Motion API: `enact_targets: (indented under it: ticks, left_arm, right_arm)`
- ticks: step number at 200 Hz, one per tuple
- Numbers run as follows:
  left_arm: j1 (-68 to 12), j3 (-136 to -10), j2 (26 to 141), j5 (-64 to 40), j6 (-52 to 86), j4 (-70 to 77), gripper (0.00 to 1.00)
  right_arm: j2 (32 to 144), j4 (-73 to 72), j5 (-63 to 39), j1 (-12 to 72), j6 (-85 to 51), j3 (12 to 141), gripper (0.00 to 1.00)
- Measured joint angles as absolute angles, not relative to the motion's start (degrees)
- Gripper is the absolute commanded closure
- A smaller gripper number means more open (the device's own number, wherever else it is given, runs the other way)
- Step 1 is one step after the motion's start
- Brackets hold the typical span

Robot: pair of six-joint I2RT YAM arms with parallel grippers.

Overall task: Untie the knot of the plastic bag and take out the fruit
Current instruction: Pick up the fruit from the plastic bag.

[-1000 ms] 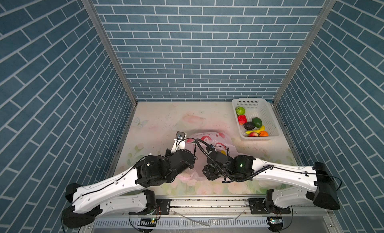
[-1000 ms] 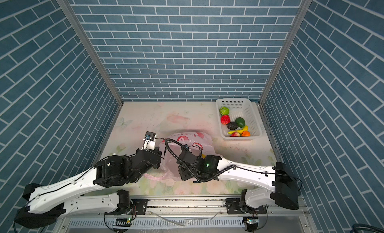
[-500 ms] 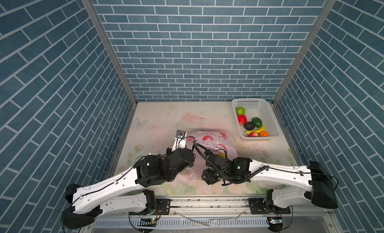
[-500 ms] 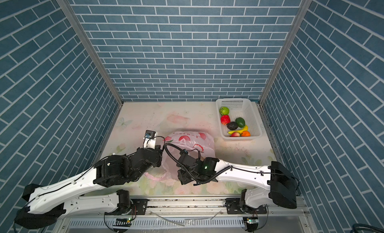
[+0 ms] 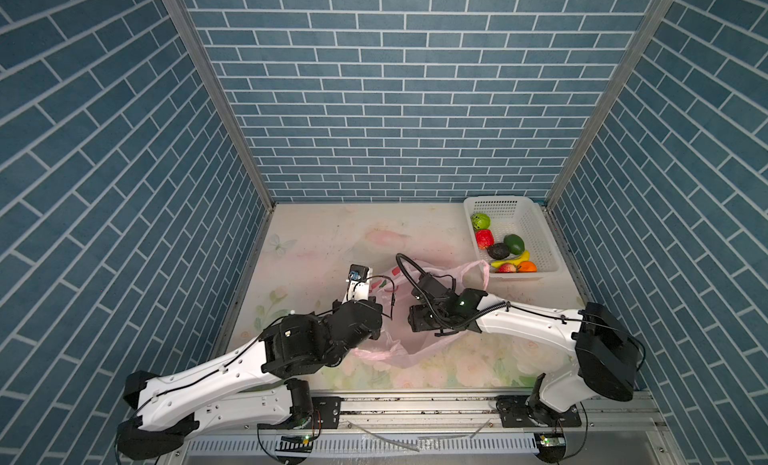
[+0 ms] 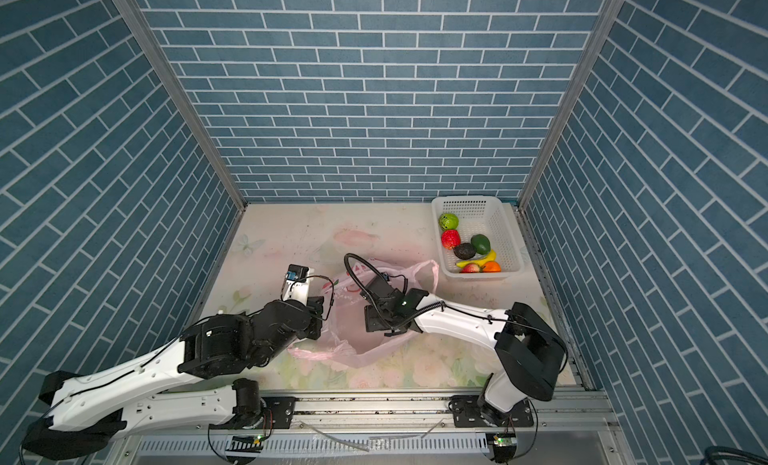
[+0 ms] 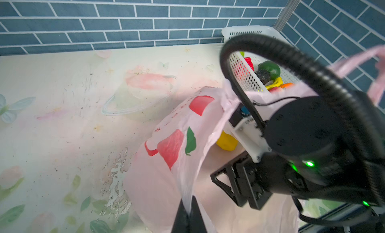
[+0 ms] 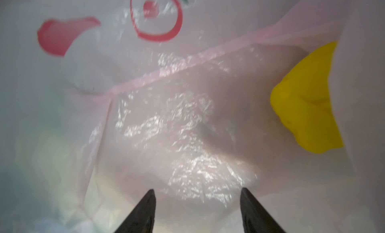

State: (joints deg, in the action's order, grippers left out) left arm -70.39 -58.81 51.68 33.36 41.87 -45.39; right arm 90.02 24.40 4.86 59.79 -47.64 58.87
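Left gripper: clenched on the bag rim. Film is pinched between its fingers and that edge is held raised off the table.

Right gripper: jaws apart, nothing between them. It is pushed in through the bag mouth, with film on all sides in its wrist view.

Yellow fruit sits inside the bag, off to one side of the right gripper's fingers and untouched. It also shows in the left wrist view, just below the right arm's camera mount.

In both top views the bag lies mid-table between the two arms, mouth open. One handle loop hangs free, just beside the basket.

The basket sits in the far right corner. It holds a red fruit, avocado, banana, orange and more.
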Motion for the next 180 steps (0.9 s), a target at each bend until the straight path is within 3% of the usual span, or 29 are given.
enact_targets:
  ticks: [27,101,180]
  left_arm:
    - [-72.3,-56.9,51.7,32.8,43.9,-44.8,1.00]
    - [-75.9,-48.2,52.1,28.9,47.2,-37.5,1.00]
    - [-79.1,-48.1,53.9,26.9,49.8,-36.2,1.00]
  right_arm:
    - [91.3,22.9,8.5,57.8,-47.0,60.8,0.36]
    - [96.2,11.9,5.2,55.9,-47.7,59.4,0.34]
    - [96.2,21.0,17.0,52.9,-47.8,61.4,0.29]
